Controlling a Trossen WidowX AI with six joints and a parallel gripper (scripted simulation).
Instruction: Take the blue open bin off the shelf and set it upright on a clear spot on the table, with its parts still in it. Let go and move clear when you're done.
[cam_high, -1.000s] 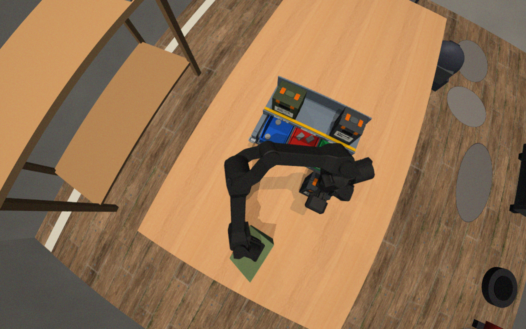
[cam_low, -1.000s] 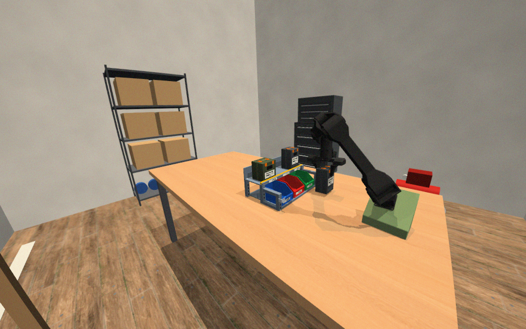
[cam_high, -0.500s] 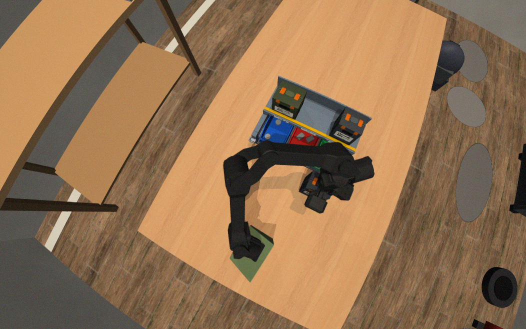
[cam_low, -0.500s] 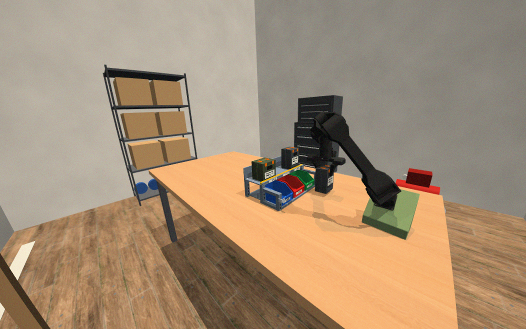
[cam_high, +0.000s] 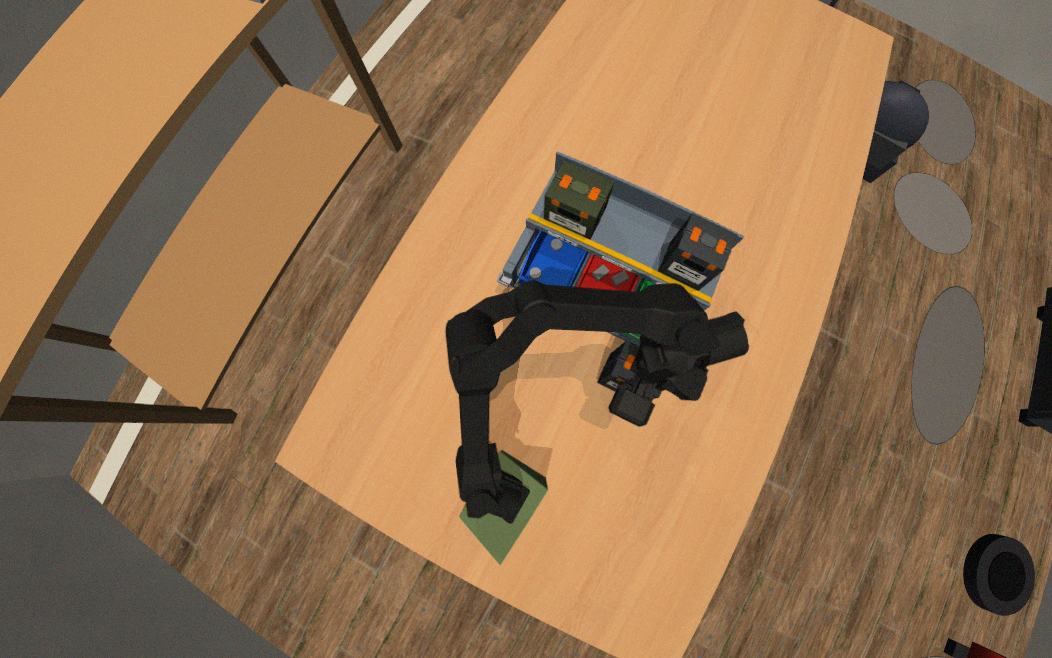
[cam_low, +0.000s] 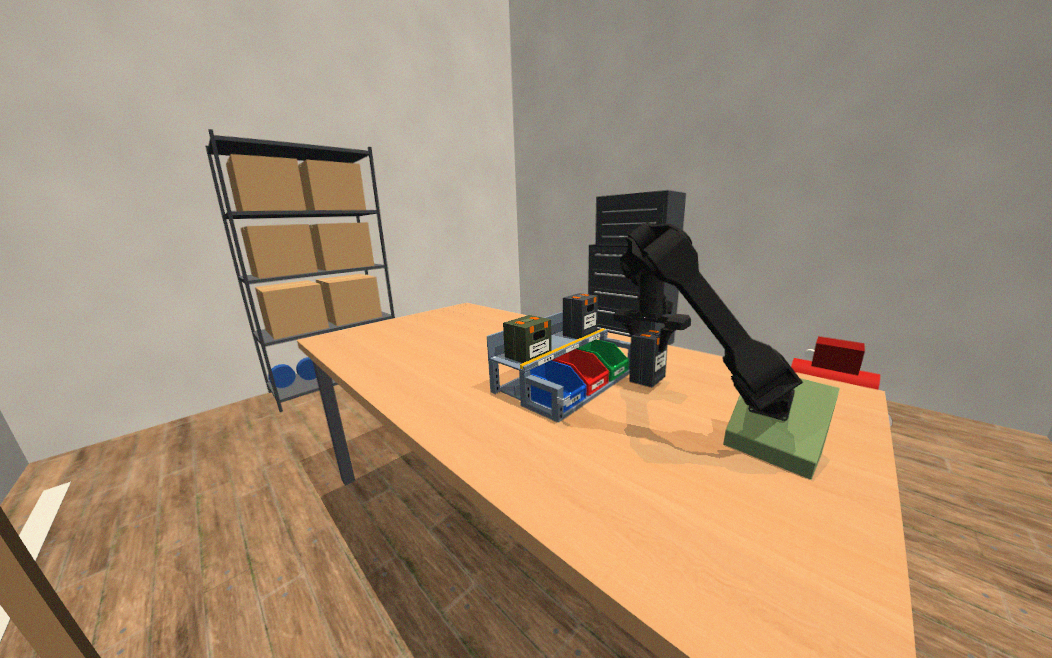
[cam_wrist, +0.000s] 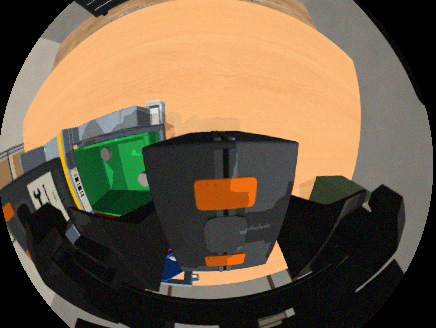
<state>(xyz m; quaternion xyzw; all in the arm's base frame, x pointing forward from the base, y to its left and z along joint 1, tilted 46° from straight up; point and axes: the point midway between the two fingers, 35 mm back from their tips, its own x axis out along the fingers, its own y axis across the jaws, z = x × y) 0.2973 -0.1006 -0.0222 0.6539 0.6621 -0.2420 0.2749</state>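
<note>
Three open bins, blue, red and green, sit side by side in the lower front of a small metal shelf on the wooden table; the blue bin is at the end nearest the table's long left edge in the top view, upright, with round grey parts inside; the red bin is in the middle, holding grey blocks; the green bin is at the other end. On the upper level, a green case and a dark case stand at opposite ends.

The black arm rises from a green block near the short bottom edge; its gripper is clamped around a second dark box, upright before the green bin, on the side toward the long right edge; whether its base touches the tabletop, I cannot tell.

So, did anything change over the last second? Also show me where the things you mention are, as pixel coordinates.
Nothing visibly changed. The gripper (cam_high: 640, 377) (cam_low: 653, 325) (cam_wrist: 219, 193) is still shut on the dark box (cam_high: 616, 374) (cam_low: 646, 369) (cam_wrist: 270, 162) beside the shelf (cam_high: 620, 253) (cam_low: 556, 409) (cam_wrist: 65, 160), and the blue bin (cam_high: 557, 262) (cam_low: 560, 381) (cam_wrist: 172, 270) still sits on the shelf.
</note>
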